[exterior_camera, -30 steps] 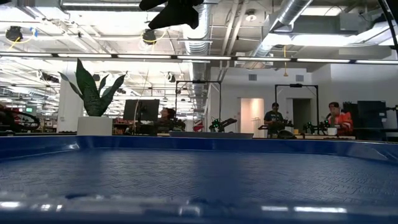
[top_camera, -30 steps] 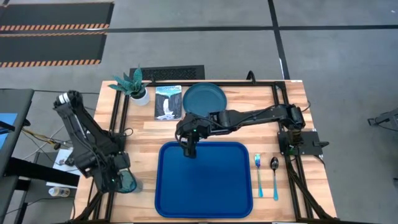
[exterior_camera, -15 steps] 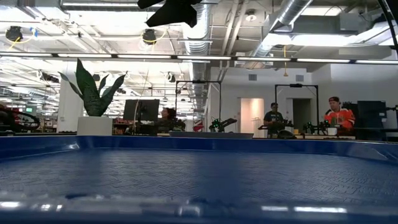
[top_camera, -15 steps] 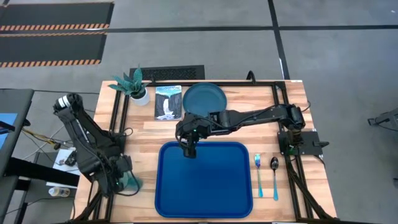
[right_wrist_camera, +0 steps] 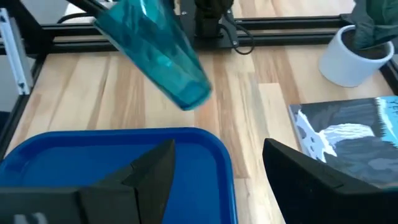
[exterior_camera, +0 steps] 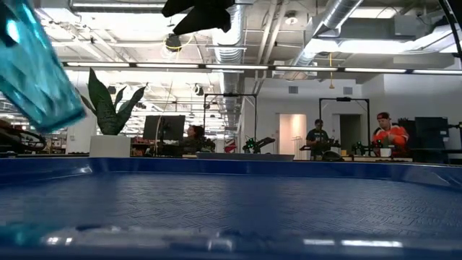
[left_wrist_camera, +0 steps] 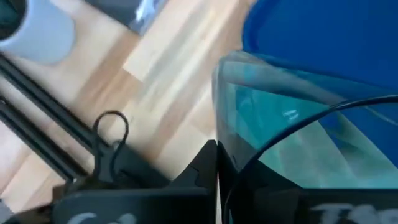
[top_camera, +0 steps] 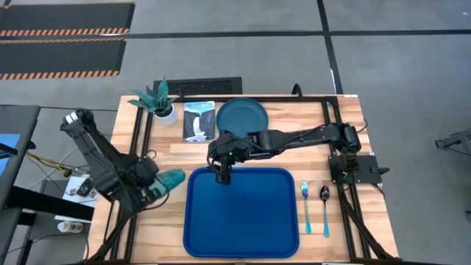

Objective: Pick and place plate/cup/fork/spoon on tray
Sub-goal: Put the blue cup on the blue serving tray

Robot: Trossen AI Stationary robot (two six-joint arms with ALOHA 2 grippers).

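The teal-green cup [top_camera: 171, 179] hangs tilted in the air just left of the royal-blue tray [top_camera: 243, 221], with my left gripper [top_camera: 156, 184] shut on it. In the right wrist view the cup [right_wrist_camera: 155, 50] has its base pointing toward the tray's far left corner [right_wrist_camera: 211, 140]. My right gripper [top_camera: 221, 175] hovers open over the tray's far rim, with nothing between its fingers. The teal plate [top_camera: 242, 115] lies flat on the table beyond the tray. The fork [top_camera: 305, 208] and spoon [top_camera: 324, 205] lie side by side right of the tray. My left gripper holds the cup by its wall at the open rim end [left_wrist_camera: 219, 140]. The fingers come steeply down from the table's left side. The cup is lifted clear of the table and tipped, its base [right_wrist_camera: 193, 93] lower and pointing toward the tray.
A white pot with a green plant [top_camera: 158, 103] and a printed booklet [top_camera: 199, 121] sit at the far left of the table. Black frame rails [top_camera: 140, 140] run along the table's sides. Bare wood shows between tray and booklet. People sit in the room behind [exterior_camera: 386, 137].
My left gripper has shut on the cup near the table's near left edge. It has lifted the cup and carried it toward the far edge and the tray. The cup has gone from standing upright to tipped over, clear of the table.
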